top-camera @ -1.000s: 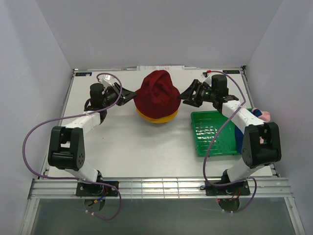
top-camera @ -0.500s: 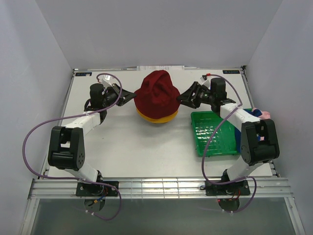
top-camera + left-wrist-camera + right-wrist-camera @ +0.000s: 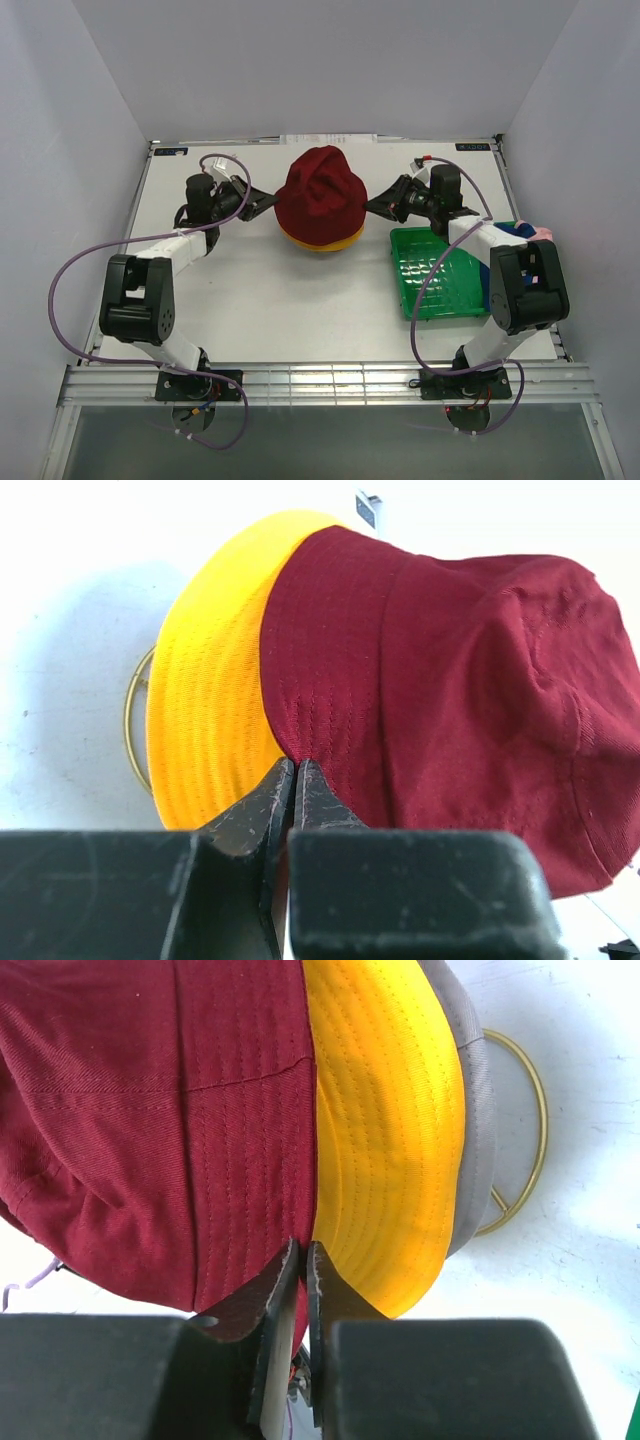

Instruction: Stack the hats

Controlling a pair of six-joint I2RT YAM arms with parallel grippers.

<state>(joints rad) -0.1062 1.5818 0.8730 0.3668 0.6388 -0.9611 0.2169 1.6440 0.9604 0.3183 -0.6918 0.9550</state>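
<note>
The dark red hat (image 3: 320, 192) caps the yellow hat (image 3: 322, 242) on the gold stand (image 3: 545, 1125) at the far middle of the table (image 3: 260, 290); the left gripper (image 3: 295, 763) and right gripper (image 3: 303, 1248) flank the stack, each clamped on the red brim's edge; a grey hat (image 3: 472, 1110) peeks beneath.

Bright, even white light falls from overhead in the top view. The table (image 3: 250, 290) reads near-white, with only a soft, short shadow at 6 o'clock of the dark red hat (image 3: 322, 195). In the wrist views the tabletop blows out to plain white at 11 o'clock on the left and 2 o'clock on the right. The hat's weave is sharp. The left gripper (image 3: 295, 763) and right gripper (image 3: 303, 1247) are dark and blurred at 6 o'clock.
</note>
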